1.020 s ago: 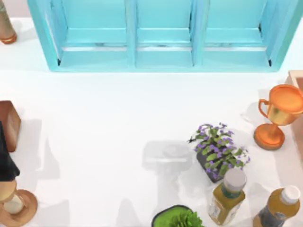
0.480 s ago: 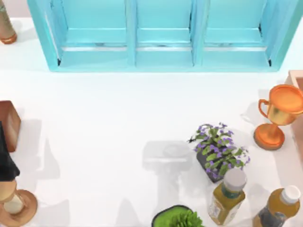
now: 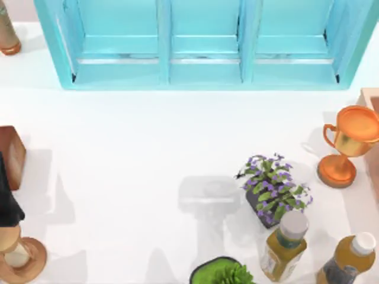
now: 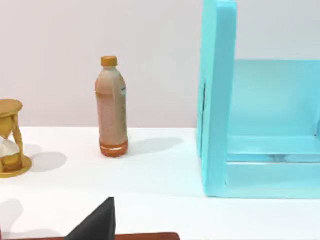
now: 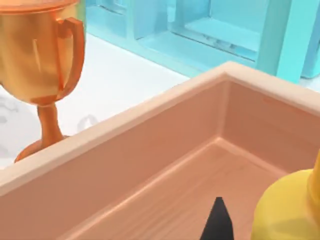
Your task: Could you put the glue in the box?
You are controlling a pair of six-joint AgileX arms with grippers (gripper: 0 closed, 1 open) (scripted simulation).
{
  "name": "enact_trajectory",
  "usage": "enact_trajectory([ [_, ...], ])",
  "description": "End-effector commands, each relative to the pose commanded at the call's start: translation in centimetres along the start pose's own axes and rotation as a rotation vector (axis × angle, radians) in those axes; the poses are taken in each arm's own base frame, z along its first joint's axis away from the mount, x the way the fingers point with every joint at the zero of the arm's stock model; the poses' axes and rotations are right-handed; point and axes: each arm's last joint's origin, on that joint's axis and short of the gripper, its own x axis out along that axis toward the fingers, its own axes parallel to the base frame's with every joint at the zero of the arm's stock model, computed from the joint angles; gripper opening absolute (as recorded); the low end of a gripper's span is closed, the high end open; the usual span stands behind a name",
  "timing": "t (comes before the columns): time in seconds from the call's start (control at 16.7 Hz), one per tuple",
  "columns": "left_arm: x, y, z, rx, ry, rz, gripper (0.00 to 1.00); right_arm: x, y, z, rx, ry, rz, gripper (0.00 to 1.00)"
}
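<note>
worktop (image 3: 148, 136), read left to right. left arm parked at the left edge, dark bulk (image 3: 7, 195) over the hourglass (image 3: 18, 254); left gripper (image 4: 97, 225) shows as one dark finger tip in the left wrist view, so i cannot tell whether it is released or clenched. brown bottle (image 4: 111, 107) stands upright left of the box (image 3: 201, 74), apart from it. box sits at the far edge, three compartments, all seen empty.

mid to right: flower pot (image 3: 272, 189), two juice bottles (image 3: 284, 242), trophy (image 3: 346, 145), none touching the box.

far right: right wrist view looks into a wooden tray (image 5: 150, 150). the glue (image 5: 287, 210) sits inside it, yellow body near the right gripper (image 5: 217, 222); one dark finger tip shows beside the bottle, contact not resolved, grip state cannot be told.

judged step: grasp of the glue in the tray. advice: close on the body rather than the nozzle, lift straight up until clear of the tray wall, carry above the trophy, then lower into the nearest compartment.
</note>
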Motion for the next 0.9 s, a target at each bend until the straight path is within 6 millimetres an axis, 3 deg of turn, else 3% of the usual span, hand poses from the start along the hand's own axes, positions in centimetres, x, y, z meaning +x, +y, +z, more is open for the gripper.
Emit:
enact_trajectory([
  [0.48,0.0,0.0,0.0,0.0,0.0,0.0,1.0,0.38,0.35,-0.34,0.038,-0.007,0.006,0.0],
  [0.9,0.0,0.0,0.0,0.0,0.0,0.0,1.0,0.38,0.35,-0.34,0.038,-0.007,0.006,0.53],
])
